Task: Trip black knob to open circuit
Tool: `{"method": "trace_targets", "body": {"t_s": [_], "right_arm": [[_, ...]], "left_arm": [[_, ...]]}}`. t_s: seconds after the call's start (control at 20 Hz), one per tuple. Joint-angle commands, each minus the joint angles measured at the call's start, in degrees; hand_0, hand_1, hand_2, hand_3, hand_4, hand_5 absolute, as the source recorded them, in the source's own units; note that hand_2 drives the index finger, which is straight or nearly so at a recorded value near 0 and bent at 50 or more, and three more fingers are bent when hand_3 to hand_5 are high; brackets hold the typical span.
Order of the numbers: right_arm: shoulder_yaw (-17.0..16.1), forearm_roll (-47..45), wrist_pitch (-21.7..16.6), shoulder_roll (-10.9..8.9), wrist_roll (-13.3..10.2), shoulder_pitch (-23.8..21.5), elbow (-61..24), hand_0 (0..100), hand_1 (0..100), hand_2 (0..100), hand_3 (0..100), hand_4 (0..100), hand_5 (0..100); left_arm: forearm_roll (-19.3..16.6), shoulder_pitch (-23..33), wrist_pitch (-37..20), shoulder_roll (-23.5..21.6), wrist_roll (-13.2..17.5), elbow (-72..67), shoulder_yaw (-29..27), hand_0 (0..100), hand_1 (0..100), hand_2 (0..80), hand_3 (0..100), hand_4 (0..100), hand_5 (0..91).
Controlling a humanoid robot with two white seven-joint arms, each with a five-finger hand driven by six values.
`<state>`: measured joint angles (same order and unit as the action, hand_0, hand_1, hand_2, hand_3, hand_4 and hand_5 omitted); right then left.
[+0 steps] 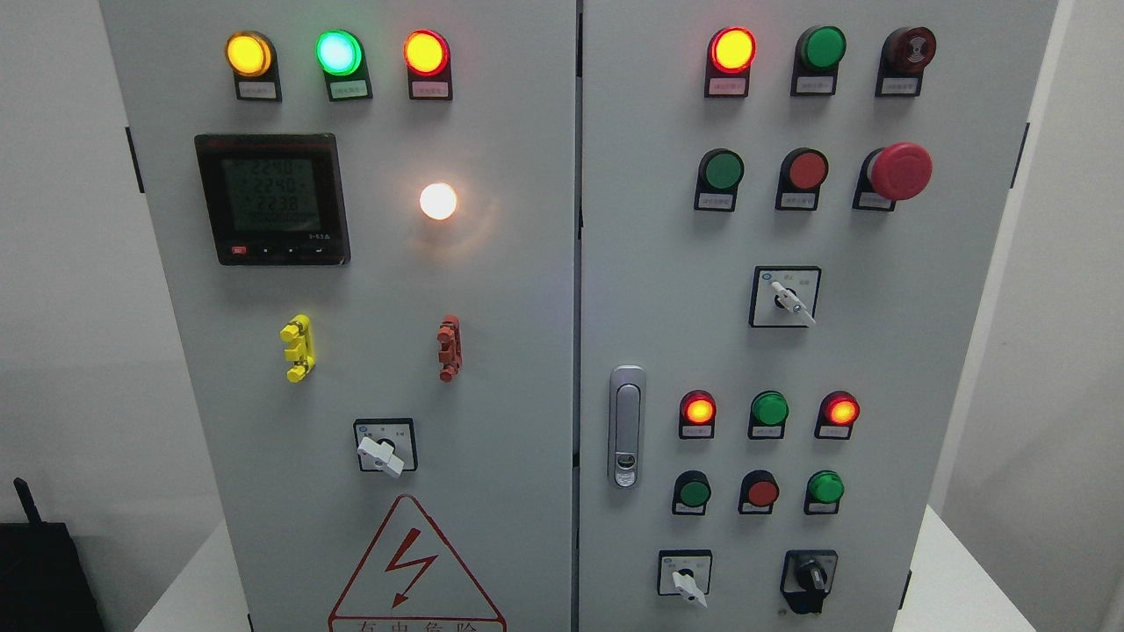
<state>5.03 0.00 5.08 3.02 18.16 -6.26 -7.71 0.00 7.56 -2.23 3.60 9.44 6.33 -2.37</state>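
Observation:
The black knob (811,578) is a rotary switch on a black plate at the lower right of the right cabinet door (948,351). Its handle stands close to upright. A white-handled selector (688,583) sits just to its left. No robot hand or arm shows in the head view.
The grey cabinet has two doors with lit and unlit lamps, push buttons, a red mushroom stop button (900,171), a door latch (625,426), a digital meter (272,198) and two more white selectors (788,300) (382,452). A black box (44,575) stands at the lower left.

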Motion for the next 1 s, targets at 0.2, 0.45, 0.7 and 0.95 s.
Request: {"method": "trace_targets", "body": {"t_s": [0.2,0.45,0.7,0.95], "right_arm": [[-6.08,-1.32,-0.86,-0.39,1.17,1.51,-0.20,0,5,0,0,0,0],[-8.19,-1.32,-1.13,-0.21,0.65,3.70,-0.90,0,5,0,0,0,0],[-8.89,-1.76,-4.62,-0.21,0.82,5.02,-1.86,0,4,0,0,0,0],[-12.50,-2.02,-9.83,0.23,0.82,2.57,-10.73,0,4,0,0,0,0]], "left_arm": [[-1.32,0.00,0.03,0.00,-0.03,0.00,0.00,12,39,0.0,0,0,0.0],[-1.32,0.00,-0.06,0.00,-0.03,0.00,0.00,12,39,0.0,0,0,0.0],[-1.32,0.00,0.03,0.00,-0.03,0.00,0.00,12,39,0.0,0,0,0.0],[-1.32,0.00,-0.06,0.00,-0.03,0.00,0.00,12,39,0.0,0,0,0.0]]}}
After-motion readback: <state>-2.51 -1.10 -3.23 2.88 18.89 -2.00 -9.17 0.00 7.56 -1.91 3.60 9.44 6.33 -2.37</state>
